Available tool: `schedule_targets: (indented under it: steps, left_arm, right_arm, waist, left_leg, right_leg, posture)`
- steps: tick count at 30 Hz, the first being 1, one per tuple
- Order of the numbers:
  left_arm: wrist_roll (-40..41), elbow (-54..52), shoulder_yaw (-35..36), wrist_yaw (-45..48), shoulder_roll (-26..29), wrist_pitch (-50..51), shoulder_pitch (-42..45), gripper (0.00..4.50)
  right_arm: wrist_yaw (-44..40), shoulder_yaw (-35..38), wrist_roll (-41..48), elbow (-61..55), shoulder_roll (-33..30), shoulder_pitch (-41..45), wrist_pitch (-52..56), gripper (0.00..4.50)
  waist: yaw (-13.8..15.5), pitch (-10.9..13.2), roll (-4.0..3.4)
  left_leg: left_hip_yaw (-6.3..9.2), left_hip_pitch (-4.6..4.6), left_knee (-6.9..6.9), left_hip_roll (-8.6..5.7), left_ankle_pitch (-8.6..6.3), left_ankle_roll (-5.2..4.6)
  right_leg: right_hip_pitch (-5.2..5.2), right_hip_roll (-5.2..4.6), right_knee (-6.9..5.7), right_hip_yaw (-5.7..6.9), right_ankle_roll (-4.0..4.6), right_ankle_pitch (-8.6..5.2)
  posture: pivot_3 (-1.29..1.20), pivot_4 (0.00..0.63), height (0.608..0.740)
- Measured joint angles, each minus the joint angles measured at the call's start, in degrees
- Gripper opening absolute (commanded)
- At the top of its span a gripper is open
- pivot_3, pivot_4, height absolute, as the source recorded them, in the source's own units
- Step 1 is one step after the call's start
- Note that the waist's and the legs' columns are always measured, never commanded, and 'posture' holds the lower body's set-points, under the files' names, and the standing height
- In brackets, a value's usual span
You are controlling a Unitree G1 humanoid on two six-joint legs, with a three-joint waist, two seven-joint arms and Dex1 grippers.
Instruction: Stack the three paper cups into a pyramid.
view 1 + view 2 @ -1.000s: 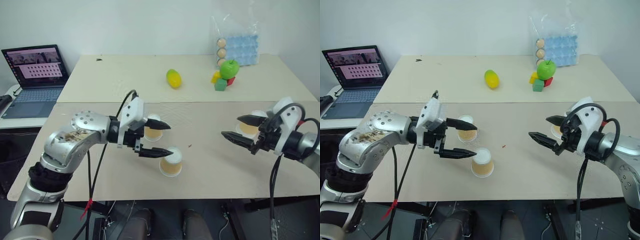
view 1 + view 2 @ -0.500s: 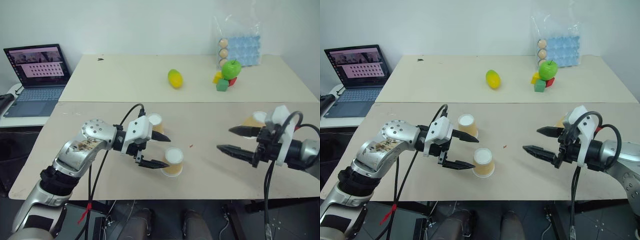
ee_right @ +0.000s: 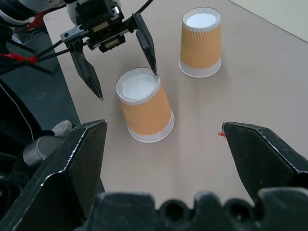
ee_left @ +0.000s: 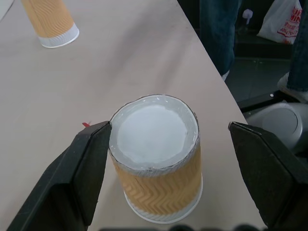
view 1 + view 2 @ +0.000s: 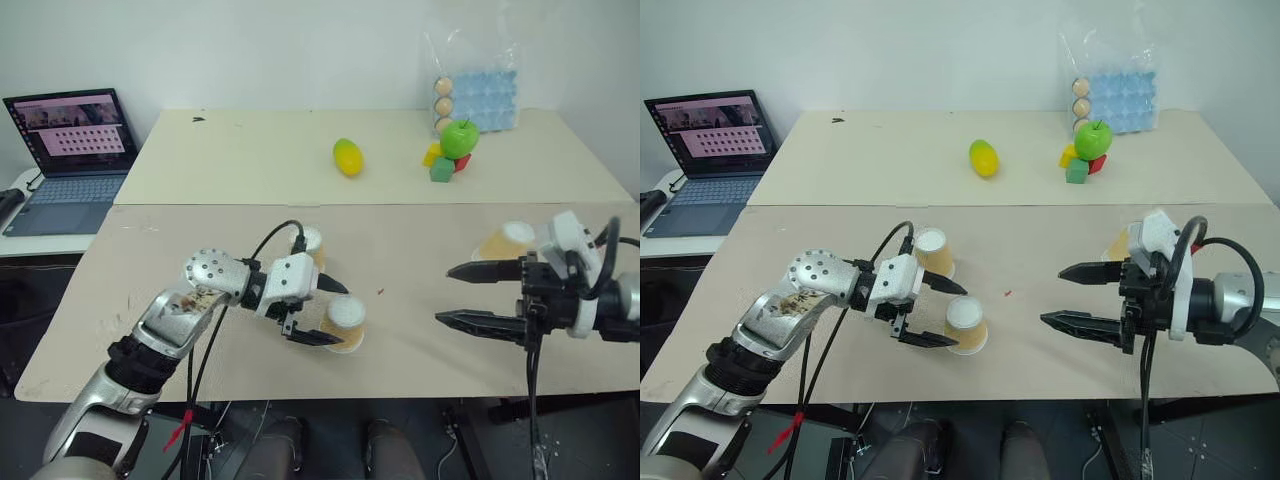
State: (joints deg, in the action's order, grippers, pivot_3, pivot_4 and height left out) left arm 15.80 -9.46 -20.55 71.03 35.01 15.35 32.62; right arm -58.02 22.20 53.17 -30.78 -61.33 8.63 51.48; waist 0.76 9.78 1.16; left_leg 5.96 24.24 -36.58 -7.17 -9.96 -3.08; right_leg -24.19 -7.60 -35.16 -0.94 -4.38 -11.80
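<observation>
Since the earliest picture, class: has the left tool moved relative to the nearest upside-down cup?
Yes. The left tool has come down to straddle the near cup, fingers open.

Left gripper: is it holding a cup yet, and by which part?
No. The left gripper is open astride the nearest upside-down paper cup, one finger touching its upper edge, the other clear. Right gripper is open, holding nothing.

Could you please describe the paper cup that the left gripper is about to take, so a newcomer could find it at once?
On the near table, two upside-down tan paper cups stand left of centre. It is the front cup, nearer the table's edge, standing between the open fingers of the left gripper; the back cup stands free.
</observation>
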Motion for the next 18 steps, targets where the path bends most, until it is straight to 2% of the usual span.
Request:
schedule_targets:
  steps: [11,18]
  left_arm:
    - [-3.11,5.29,-0.70,-0.89,-4.68,-3.81,2.36,4.14]
    - [-1.21,5.39,0.49,-1.99,-6.36,1.97,3.65,4.14]
  right_arm:
    - [0.88,-0.75,-0.10,0.18,-0.15,1.31,0.00,4.50]
    - [1.13,-0.79,-1.03,0.92,-0.15,0.98,-0.20,4.50]
  waist:
    - [0.09,0.00,0.00]
    - [-0.05,0.00,0.00]
  left_leg:
    - [0.00,0.01,-0.01,-0.01,0.01,-0.02]
    - [0.00,0.01,-0.04,-0.01,0.03,-0.05]
  right_leg:
    - [0.01,0.00,0.03,0.00,0.06,0.11]
    - [0.01,0.04,0.02,0.00,0.06,0.13]
  posture:
    - [0.00,0.150,0.740]
    - [0.00,0.150,0.740]
